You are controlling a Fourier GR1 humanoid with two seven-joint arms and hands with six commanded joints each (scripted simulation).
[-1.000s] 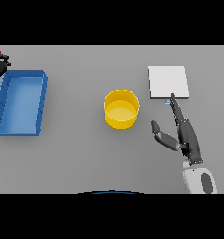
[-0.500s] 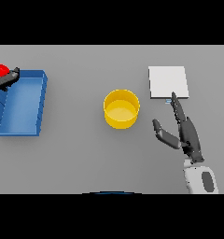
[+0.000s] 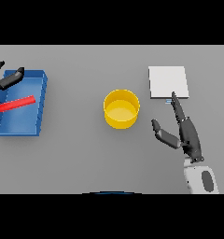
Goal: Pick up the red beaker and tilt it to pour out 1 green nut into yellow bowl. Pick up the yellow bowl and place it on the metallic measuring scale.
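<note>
The right hand (image 3: 188, 135) lay low over the table (image 3: 86, 154) on the right side, its arm coming up from the lower edge. Its fingers (image 3: 177, 106) were stretched out straight, pointing away from the robot, and the thumb stuck out to the left; it held nothing. The fingertips reached right up to the near edge of the metallic measuring scale (image 3: 167, 81), a pale square plate lying flat on the table, though I could not tell whether they touched it.

To the left of that hand, near but apart from the thumb, stood the yellow bowl (image 3: 121, 108), upright on the table about in the middle. Its inside looked plain yellow, and I could make out no nut in it.

Well away on the far left sat a blue tray (image 3: 39, 107), a shallow rectangular bin. Over it was the red beaker (image 3: 15, 104), showing only as a long red strip on its side, slanted across the tray. The left hand (image 3: 6, 80) was at the view's left edge, over the tray's far left corner, just beyond the beaker and clear of it. Its fingers were spread and loose, gripping nothing.
</note>
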